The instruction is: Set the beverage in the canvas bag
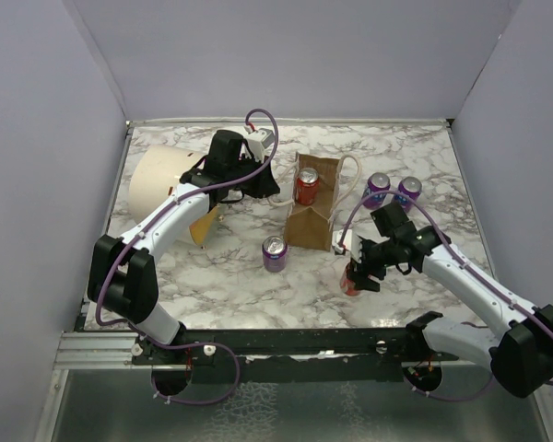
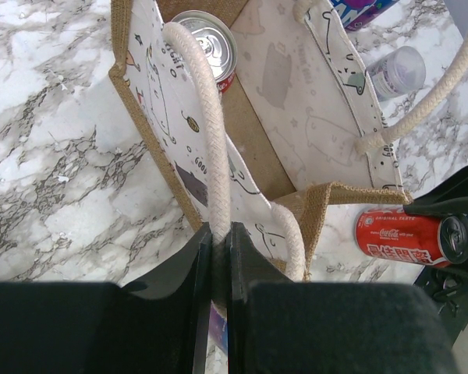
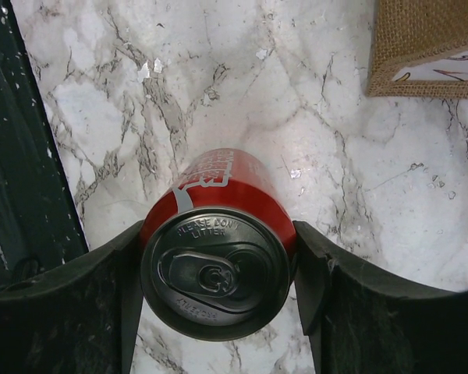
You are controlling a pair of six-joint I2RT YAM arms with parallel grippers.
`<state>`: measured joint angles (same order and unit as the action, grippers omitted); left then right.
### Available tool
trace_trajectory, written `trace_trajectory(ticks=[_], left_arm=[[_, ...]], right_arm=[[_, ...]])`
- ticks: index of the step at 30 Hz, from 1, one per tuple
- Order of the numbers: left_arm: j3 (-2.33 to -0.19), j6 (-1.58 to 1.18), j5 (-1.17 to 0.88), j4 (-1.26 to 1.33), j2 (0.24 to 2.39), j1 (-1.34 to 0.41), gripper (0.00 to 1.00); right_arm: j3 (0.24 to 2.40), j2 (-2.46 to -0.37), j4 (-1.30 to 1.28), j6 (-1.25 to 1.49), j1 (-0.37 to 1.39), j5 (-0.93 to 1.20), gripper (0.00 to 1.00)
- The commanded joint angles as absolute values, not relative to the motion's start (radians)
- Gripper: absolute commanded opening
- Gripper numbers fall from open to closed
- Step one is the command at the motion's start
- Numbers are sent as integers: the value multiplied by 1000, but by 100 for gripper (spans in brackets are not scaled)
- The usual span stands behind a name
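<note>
Coca-Cola can (image 2: 405,236), lid (image 3: 214,273) "PLEASE DON'T LITTER"

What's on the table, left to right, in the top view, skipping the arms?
cream cylinder → front purple can → canvas bag, upright red can inside → upright red can → two rear purple cans

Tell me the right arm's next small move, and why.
Probably lift the red can with the right gripper. Its jaws have closed on the can standing on the table. The left gripper pinches a handle of the canvas bag.
</note>
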<state>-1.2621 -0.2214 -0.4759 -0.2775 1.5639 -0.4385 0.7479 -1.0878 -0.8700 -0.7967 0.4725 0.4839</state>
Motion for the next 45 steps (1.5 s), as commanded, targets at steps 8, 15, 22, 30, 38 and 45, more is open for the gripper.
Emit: trace_trajectory(ticks=[8,15,22,30,38,45], left_arm=[[-1274,-202,-489,-258,1567,-436,0],[-1272,-184,-489,-263,1571,-436,0],[-1269,-184,-503,-259,1577,-436,0],[-1286,-200,-525,-261,1588,-437,0],[-1282,-209,-537,-259,1584,-439,0],[-1276,-215,-546,-253,1576,-441,0]], right_arm=[[877,-1018,-819,-741,478,562,42],[1060,-1025,-840,-710,478,706,40],[1310,-1134,-718,-572,478,692,36],[1484,-1325,-579,-416,478,466,33],[1584,-1532,-569,-361,478,293,31],[1618,-1651,-634,-362,478,272,29]])
